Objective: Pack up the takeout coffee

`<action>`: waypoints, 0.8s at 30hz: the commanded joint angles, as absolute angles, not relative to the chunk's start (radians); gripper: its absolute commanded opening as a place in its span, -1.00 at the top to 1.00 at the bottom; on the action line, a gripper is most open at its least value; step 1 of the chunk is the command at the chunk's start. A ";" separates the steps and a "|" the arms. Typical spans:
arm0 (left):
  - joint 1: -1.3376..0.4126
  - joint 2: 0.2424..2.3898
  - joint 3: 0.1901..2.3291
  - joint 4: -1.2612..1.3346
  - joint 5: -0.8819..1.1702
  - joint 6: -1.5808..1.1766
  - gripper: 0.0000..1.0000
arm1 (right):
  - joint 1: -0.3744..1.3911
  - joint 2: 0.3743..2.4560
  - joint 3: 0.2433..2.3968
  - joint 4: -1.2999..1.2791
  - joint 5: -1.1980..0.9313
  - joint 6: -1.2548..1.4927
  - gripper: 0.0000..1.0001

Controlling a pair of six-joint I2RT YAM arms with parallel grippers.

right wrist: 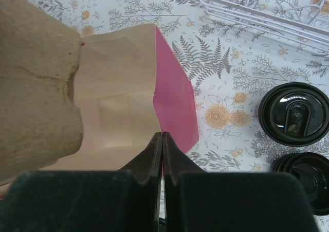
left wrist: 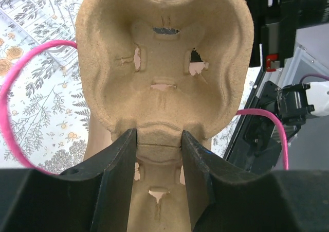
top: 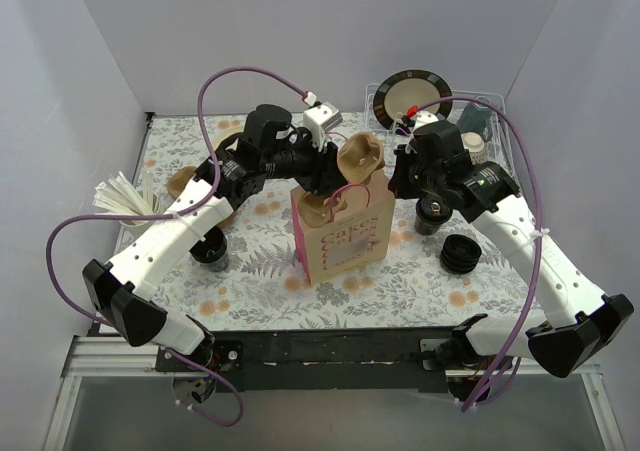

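L claw: closed on the pulp cup carrier; the centre ridge btwn two cup wells is pinched by both fingers.
Pulp cup carrier: held up off the desk, above the open mouth of the paper bag. Its lower end is seen at the bag's L rim. Whether it sits inside can't be told.
R claw: fingers pressed together on the bag's R rim, at the pink side panel.
Paper bag: stood upright mid-desk btwn the two arms, mouth open, tan inside, pink sides.
Takeout coffee: stood upright on the desk, lid on, to the R of the bag and apart from it. It is not held by either claw and is partly hidden under the R arm in the top view.
Lid stack: just beside the coffee, on its near side.
Lidless cup: on the desk, L of the bag, under the L arm.
Wire rack: far R corner of the desk.
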State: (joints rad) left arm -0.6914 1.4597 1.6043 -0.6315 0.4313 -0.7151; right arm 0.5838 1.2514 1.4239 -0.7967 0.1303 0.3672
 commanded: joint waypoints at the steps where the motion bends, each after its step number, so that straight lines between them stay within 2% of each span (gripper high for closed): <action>1: -0.698 1.374 1.562 -0.537 0.402 -0.726 1.00 | 0.581 1.220 1.420 -0.761 0.126 0.376 0.90; 10: -0.698 1.377 1.557 -0.730 0.364 -0.644 1.00 | 0.581 1.216 1.434 -0.767 0.135 0.380 0.89; 18: -0.738 1.416 1.552 -0.779 0.351 -0.658 1.00 | 0.581 1.215 1.431 -0.750 0.115 0.387 0.91; 24: -0.798 1.500 1.621 -0.856 0.201 -0.673 1.00 | 0.581 1.213 1.437 -0.745 0.101 0.390 0.93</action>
State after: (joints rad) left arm -0.7673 1.4609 1.5692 -0.7876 0.3115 -0.6697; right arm 0.5838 1.2423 1.4239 -0.7856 0.1154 0.3855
